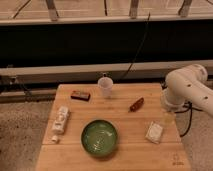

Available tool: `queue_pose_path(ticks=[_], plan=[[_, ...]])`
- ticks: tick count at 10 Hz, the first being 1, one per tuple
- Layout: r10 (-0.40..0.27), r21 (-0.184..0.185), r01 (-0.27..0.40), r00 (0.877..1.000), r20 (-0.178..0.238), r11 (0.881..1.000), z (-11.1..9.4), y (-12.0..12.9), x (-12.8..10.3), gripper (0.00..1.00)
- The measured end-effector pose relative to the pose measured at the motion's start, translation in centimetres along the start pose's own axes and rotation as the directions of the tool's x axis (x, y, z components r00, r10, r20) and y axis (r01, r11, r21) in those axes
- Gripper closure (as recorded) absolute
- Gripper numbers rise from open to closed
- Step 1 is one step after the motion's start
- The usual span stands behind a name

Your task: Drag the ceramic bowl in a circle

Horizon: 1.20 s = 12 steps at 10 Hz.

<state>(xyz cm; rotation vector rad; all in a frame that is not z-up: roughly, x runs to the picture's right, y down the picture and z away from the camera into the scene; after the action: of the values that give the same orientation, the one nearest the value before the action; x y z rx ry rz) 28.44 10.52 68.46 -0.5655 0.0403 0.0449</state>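
The ceramic bowl, round, shallow and glossy green with a paler centre, sits on the wooden table near its front edge, a little left of the middle. My white arm comes in from the right. My gripper hangs below it over the table's right edge, well to the right of the bowl and not touching it.
A small white cup stands at the table's back middle. A dark brown bar lies back left, a reddish-brown item right of centre, a white packet near the gripper, and a white package at the left edge.
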Motion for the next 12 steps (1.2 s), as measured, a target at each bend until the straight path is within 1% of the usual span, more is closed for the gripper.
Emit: queue_pose_path(ticks=[4, 5, 6, 8, 10, 11, 12], plan=[[0.0, 0.0, 0.0, 1.0, 0.0, 1.0, 0.0, 0.0, 0.0, 0.2], [-0.015, 0.001, 0.015, 1.0, -0.01, 1.0, 0.0, 0.2, -0.2, 0.2], [-0.046, 0.0, 0.046, 0.999, -0.022, 0.999, 0.2, 0.4, -1.0, 0.2], [-0.124, 0.0, 0.124, 0.991, -0.048, 0.992, 0.5, 0.8, -3.9, 0.2], [-0.167, -0.005, 0.167, 0.984, -0.066, 0.986, 0.8, 1.1, -5.0, 0.2], [-0.202, -0.009, 0.202, 0.977, -0.072, 0.979, 0.9, 1.3, -5.5, 0.2], [-0.251, -0.015, 0.251, 0.965, -0.081, 0.968, 1.2, 1.5, -6.7, 0.2]])
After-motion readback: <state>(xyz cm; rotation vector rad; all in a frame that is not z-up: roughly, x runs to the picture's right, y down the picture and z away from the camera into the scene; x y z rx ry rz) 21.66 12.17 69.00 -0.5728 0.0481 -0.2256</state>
